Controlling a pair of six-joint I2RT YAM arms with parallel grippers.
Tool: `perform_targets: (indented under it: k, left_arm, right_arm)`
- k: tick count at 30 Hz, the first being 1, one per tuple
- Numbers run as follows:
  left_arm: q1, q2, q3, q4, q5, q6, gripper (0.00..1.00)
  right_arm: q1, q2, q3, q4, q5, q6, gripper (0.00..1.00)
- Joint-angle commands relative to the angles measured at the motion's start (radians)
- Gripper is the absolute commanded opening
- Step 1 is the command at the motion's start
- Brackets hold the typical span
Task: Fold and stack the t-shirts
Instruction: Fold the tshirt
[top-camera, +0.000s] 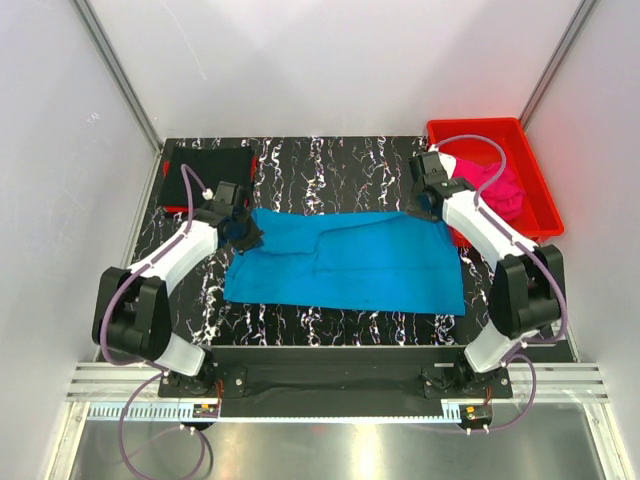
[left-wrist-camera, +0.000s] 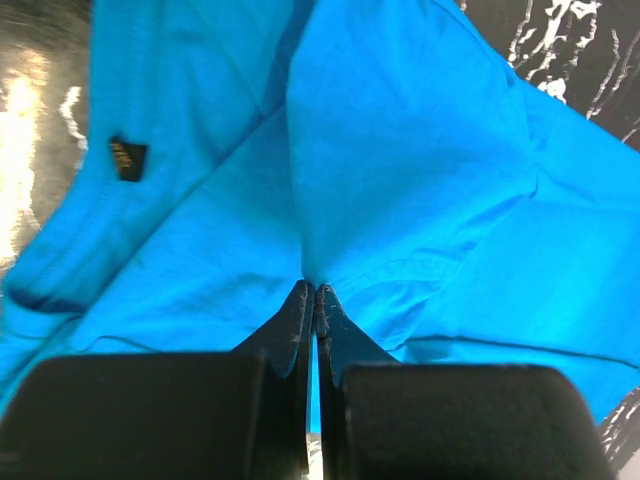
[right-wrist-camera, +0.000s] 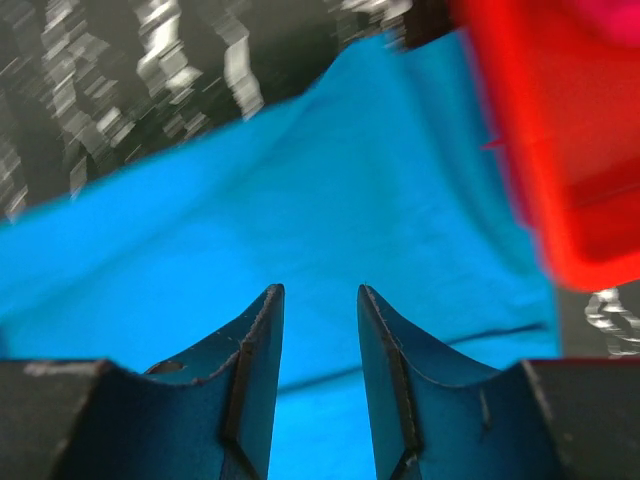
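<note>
We see the turquoise t-shirt (top-camera: 350, 265) spread mid-counter (top-camera: 330, 160). Our left end effector (left-wrist-camera: 313, 292) is pinched tight on a ridge of cloth at its far left corner. The right end effector (right-wrist-camera: 320, 300) hangs over the far right corner, fingers apart, beside the red bin (top-camera: 540, 190) holding the pink t-shirt (top-camera: 500, 185). The black t-shirt (top-camera: 210, 165) lies folded far left.

Red plastic bin (top-camera: 478, 127) at the far right corner of a black, white-veined table (top-camera: 330, 170).
</note>
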Motion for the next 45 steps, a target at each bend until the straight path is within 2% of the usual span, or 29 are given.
perform_targets:
  k: [1,5,11,20,27,37,45]
  left_arm:
    - [0.025,-0.049,0.032,-0.029,-0.016,0.048,0.0]
    - [0.049,-0.069,0.019,-0.036,-0.004,0.071,0.0]
    - [0.106,-0.095,-0.008,-0.036,0.045,0.109,0.0]
    - [0.134,-0.143,-0.065,-0.036,0.07,0.137,0.0]
    - [0.138,-0.17,-0.143,0.001,0.088,0.139,0.0]
    - [0.138,-0.173,-0.153,0.025,0.109,0.134,0.0]
    - [0.138,-0.179,-0.145,0.027,0.114,0.132,0.0]
  right_arm:
    - [-0.051,0.085,0.11,-0.072,0.142,0.042,0.42]
    - [-0.078,0.203,0.243,-0.147,0.226,0.11,0.41]
    - [-0.084,0.356,0.345,-0.169,0.298,0.148,0.42]
    - [-0.091,0.506,0.489,-0.229,0.403,0.166,0.42]
    - [-0.091,0.588,0.546,-0.259,0.415,0.211,0.43]
    - [-0.091,0.74,0.747,-0.362,0.47,0.275,0.45]
    - [-0.091,0.775,0.756,-0.416,0.502,0.329,0.45]
